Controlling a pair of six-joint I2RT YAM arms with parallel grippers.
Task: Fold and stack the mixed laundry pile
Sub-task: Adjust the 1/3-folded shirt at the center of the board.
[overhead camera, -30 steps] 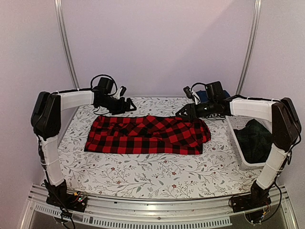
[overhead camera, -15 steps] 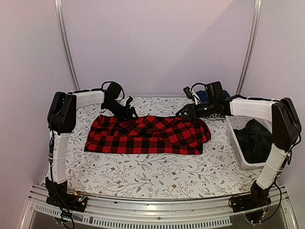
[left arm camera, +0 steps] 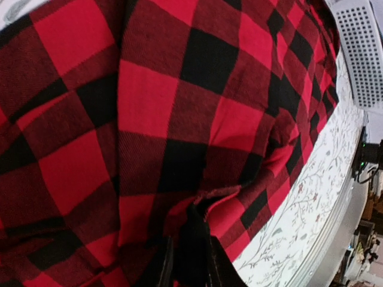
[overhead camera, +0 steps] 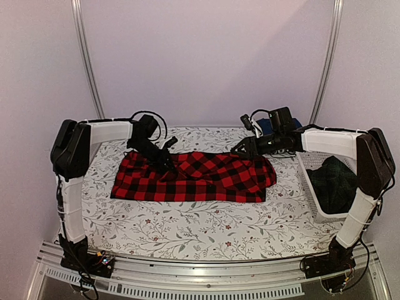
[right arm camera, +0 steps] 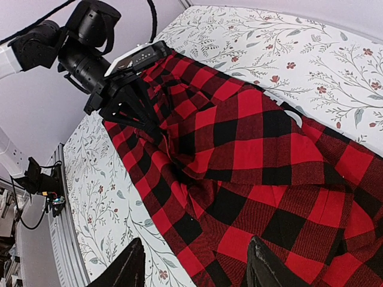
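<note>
The red-and-black checked flannel shirt [overhead camera: 194, 177] lies spread across the middle of the floral table cloth [overhead camera: 187, 228]. My left gripper [overhead camera: 164, 162] is down on the shirt's back-left part. In the left wrist view its fingers [left arm camera: 188, 254] are pinched together on a raised fold of the flannel [left arm camera: 179, 119]. The right wrist view shows that left gripper [right arm camera: 128, 98] pressed into the cloth. My right gripper [overhead camera: 241, 148] hovers open over the shirt's right end, its fingertips [right arm camera: 133, 263] wide apart above the flannel [right arm camera: 251, 149], holding nothing.
A white lattice basket [overhead camera: 310, 181] stands at the right edge with a dark plaid garment [overhead camera: 334, 178] inside. A navy folded garment [overhead camera: 265, 127] sits behind the right arm at the back. The basket's wall [left arm camera: 362, 54] shows in the left wrist view.
My left arm swung from the back-left corner down onto the shirt, and its jaws closed on a fold. The right arm and the shirt's outline stayed the same.
</note>
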